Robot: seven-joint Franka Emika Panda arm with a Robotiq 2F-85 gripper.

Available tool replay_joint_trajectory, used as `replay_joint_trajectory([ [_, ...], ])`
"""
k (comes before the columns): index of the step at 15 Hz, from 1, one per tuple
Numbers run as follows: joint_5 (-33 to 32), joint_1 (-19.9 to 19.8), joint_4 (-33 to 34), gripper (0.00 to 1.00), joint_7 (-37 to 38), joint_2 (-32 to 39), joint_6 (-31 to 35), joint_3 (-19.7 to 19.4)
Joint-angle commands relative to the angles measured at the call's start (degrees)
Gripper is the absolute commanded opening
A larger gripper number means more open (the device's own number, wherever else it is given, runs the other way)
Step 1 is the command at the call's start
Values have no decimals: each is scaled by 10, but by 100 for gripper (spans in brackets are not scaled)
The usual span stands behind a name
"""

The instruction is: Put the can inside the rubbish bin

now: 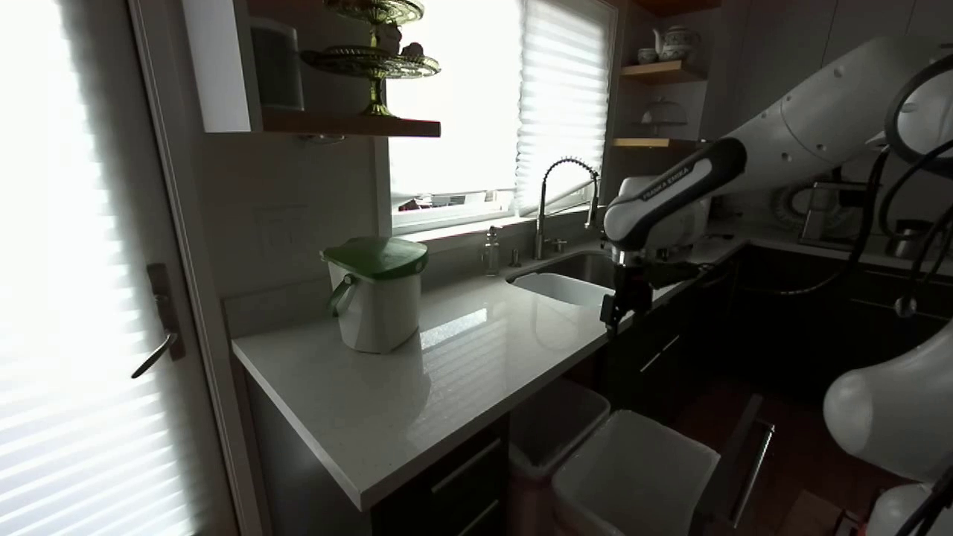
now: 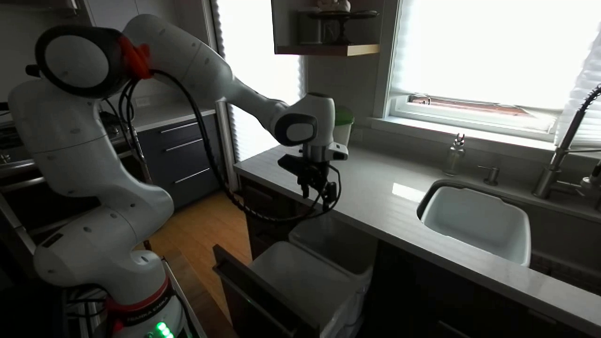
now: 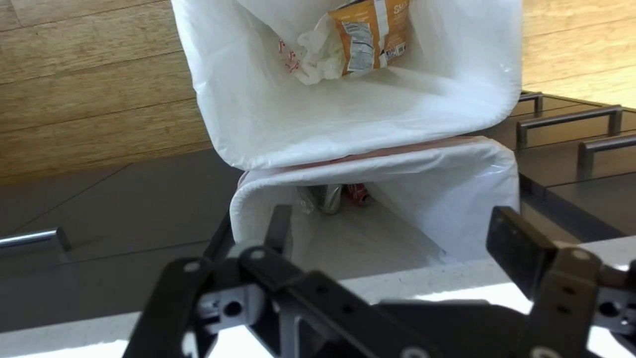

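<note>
A silvery can (image 3: 329, 200) lies in the rubbish bin (image 3: 447, 209) nearer the counter, beside a red can (image 3: 358, 194); its upper part is hidden by the bin's rim. This bin is large, grey-white and lined with a white bag. It shows in both exterior views (image 1: 558, 420) (image 2: 334, 239), where no can is visible. My gripper (image 3: 400, 236) is open with its fingers wide apart and nothing between them. It points down above this bin at the counter's edge, as both exterior views show (image 1: 612, 321) (image 2: 316, 199).
A second lined bin (image 3: 278, 129) with an orange packet (image 3: 370, 37) stands beside it, behind the pulled-out drawer front (image 2: 263, 291). The counter edge (image 1: 476, 420) runs close by the gripper. A white pot with a green lid (image 1: 380, 305) and a sink tub (image 2: 474, 220) are further off.
</note>
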Motion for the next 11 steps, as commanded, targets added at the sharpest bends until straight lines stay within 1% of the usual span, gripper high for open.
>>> replay_joint_trajectory([
  [1, 7, 158, -1, 100, -11, -91, -89, -148],
  [2, -34, 203, 17, 100, 25, -25, -59, -192],
  [3, -37, 238, 17, 100, 27, -45, -76, -222],
  [4, -39, 257, 15, 100, 29, -58, -82, -236],
  [6, -41, 267, 10, 100, 31, -68, -85, -242],
  [11, -40, 267, 5, 100, 30, -65, -85, -246],
])
